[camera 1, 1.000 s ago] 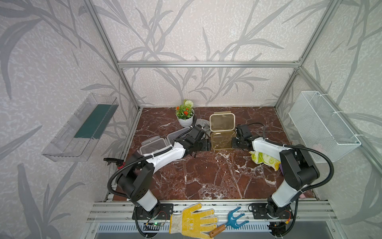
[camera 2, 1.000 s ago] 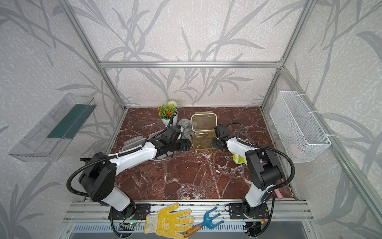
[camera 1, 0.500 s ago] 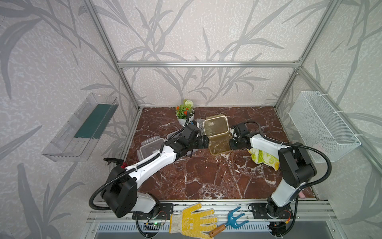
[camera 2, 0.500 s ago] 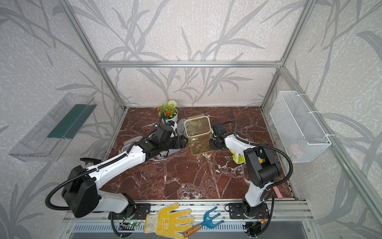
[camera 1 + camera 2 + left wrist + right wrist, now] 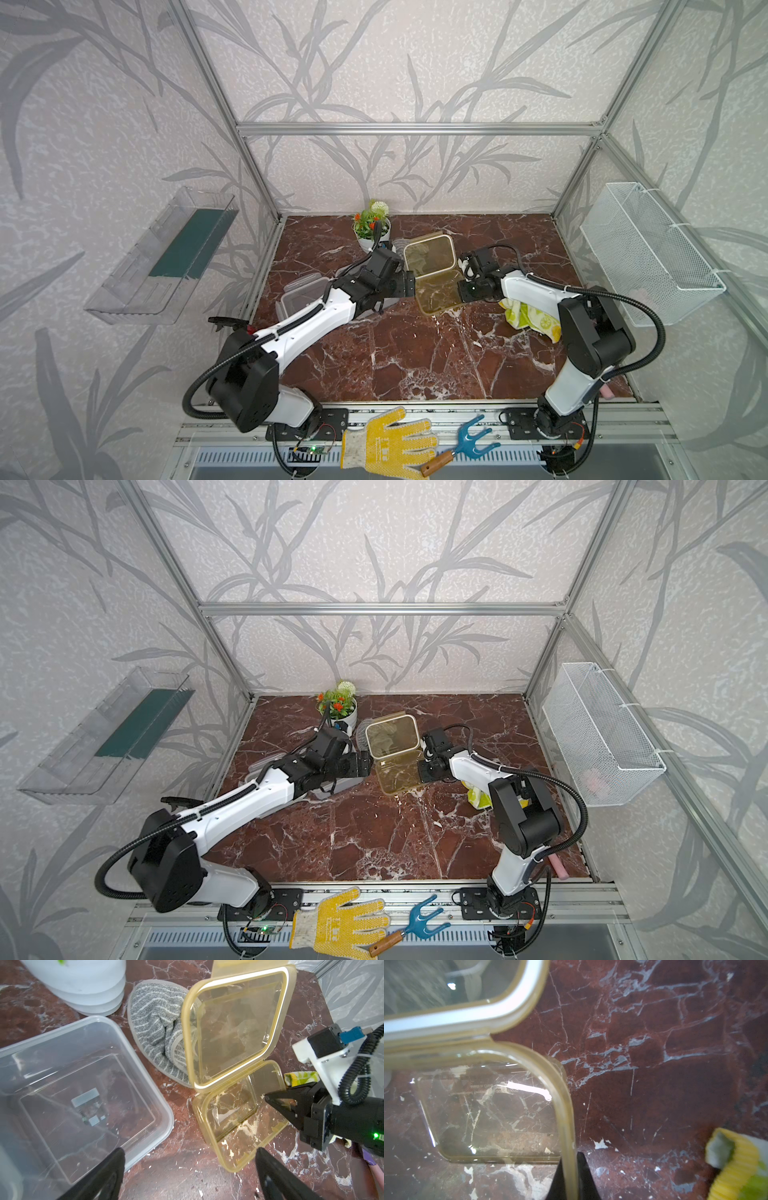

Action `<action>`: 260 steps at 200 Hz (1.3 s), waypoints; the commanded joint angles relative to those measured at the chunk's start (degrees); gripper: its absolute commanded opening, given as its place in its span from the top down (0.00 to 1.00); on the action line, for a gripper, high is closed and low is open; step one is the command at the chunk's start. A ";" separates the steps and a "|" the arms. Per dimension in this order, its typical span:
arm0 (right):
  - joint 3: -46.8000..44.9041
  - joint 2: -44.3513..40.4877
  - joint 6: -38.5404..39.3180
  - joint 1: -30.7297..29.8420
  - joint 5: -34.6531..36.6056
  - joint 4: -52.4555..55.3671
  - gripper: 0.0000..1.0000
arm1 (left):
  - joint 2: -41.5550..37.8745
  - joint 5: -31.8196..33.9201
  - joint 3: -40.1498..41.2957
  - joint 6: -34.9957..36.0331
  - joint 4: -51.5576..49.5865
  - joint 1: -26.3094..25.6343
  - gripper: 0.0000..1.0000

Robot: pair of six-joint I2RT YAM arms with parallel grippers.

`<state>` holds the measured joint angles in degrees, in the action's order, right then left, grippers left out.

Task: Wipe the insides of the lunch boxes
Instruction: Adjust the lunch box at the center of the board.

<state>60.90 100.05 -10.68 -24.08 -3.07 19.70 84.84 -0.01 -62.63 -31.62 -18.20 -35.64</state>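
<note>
Taking the amber lunch box (image 5: 440, 291) as landmark, with its hinged lid (image 5: 428, 255) standing up at its far edge: just to its left, partly under the left arm, sits the clear lunch box (image 5: 79, 1093), lid off and empty. Just left of the amber box hovers the left gripper (image 5: 189, 1176), jaws spread wide and holding nothing. Behind the lid, a grey striped cloth (image 5: 155, 1028) lies bunched beside the white flower pot (image 5: 371, 235). On the amber box's right wall the right gripper (image 5: 569, 1176) is clamped, one finger inside the rim and one outside, pinning the box to the marble.

The step seems to be closing the amber box's lid. The left arm should reach round the raised lid and fold it down, while the right keeps its pinch steady.

A yellow patterned cloth (image 5: 530, 318) right of the box is half hidden by the right arm. Whether the amber interior has residue cannot be told through the tinted plastic.
</note>
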 commanded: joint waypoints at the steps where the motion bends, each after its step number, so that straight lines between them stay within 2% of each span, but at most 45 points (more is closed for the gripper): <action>1: -1.32 1.66 0.31 -0.51 0.59 5.50 0.95 | 4.52 -6.58 -6.48 2.04 2.01 0.78 0.10; 38: -3.19 0.58 -1.08 -0.59 1.93 5.40 0.95 | 18.31 -15.26 -20.23 3.69 -1.65 1.60 0.25; 70: -4.59 0.38 -1.81 -0.70 1.62 3.67 0.96 | 26.77 -17.08 -25.20 2.24 -3.08 2.02 0.29; 108: -7.85 -0.03 -2.31 -1.14 2.44 1.20 0.96 | 31.89 -10.41 -28.21 0.27 -7.33 2.66 0.27; 149: -7.92 -0.42 -2.85 -1.15 2.98 0.93 0.97 | 34.25 -11.77 -29.28 -0.20 -8.25 2.78 0.27; 182: -6.81 -0.48 -3.22 -1.14 3.02 1.39 0.96 | 31.21 -11.60 -28.64 0.17 -7.23 2.70 0.25; 194: -6.68 -0.85 -3.31 -1.12 3.16 1.16 0.90 | 28.57 -11.64 -26.95 0.48 -5.43 2.63 0.22; 214: -6.35 -1.96 -2.95 -1.15 2.99 0.77 0.74 | 24.01 -11.12 -24.70 1.35 -3.81 2.52 0.18; 225: -5.68 -4.13 -3.04 -1.14 2.89 0.91 0.60 | 21.86 -10.34 -23.72 1.93 -3.67 2.47 0.15; 249: -3.52 -6.11 -3.53 -1.13 3.39 2.85 0.39 | 18.66 -8.88 -22.53 2.71 -3.77 2.25 0.13; 260: -2.21 -6.57 -3.56 -1.13 3.17 4.12 0.35 | 18.06 -8.56 -22.57 2.85 -4.16 2.31 0.13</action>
<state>55.57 96.68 -13.85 -24.93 -0.49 19.90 105.73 -10.59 -85.95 -29.95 -22.26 -33.06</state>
